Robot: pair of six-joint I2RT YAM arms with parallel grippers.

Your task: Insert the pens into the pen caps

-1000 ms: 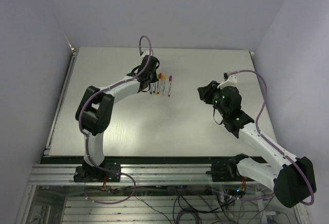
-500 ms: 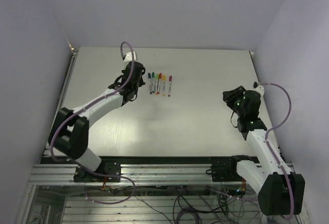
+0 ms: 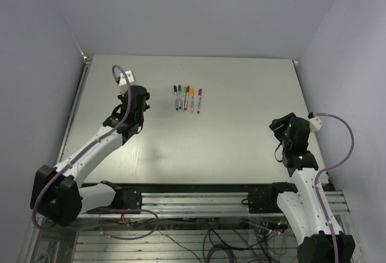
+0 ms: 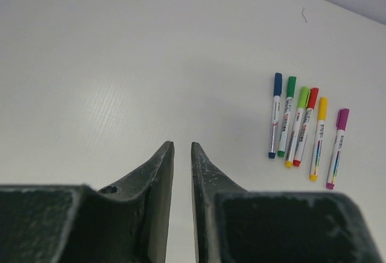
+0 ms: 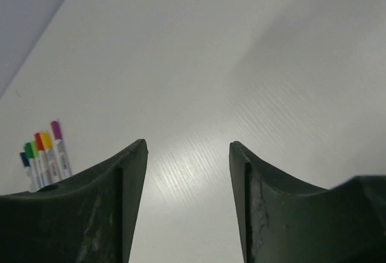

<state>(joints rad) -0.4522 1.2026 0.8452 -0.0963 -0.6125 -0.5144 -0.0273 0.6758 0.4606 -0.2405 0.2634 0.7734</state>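
Several pens (image 3: 187, 98) lie side by side in a neat row at the back middle of the table, each wearing a coloured cap. In the left wrist view the row (image 4: 304, 127) shows a blue cap (image 4: 277, 84), green, light green, red (image 4: 313, 97), yellow and magenta (image 4: 342, 117) caps. No loose cap shows. My left gripper (image 3: 142, 97) (image 4: 182, 145) is empty, its jaws only a narrow gap apart, left of the row. My right gripper (image 3: 275, 124) (image 5: 188, 145) is about half open and empty, far right of the pens (image 5: 42, 154).
The white table (image 3: 229, 142) carries nothing else. Purple walls close in on the left, back and right. Purple cables loop off both wrists. The arm bases and a metal rail (image 3: 193, 202) sit at the near edge.
My left gripper has pulled back left and toward the near edge, away from the row of pens. My right arm has drawn back to the right side of the table.
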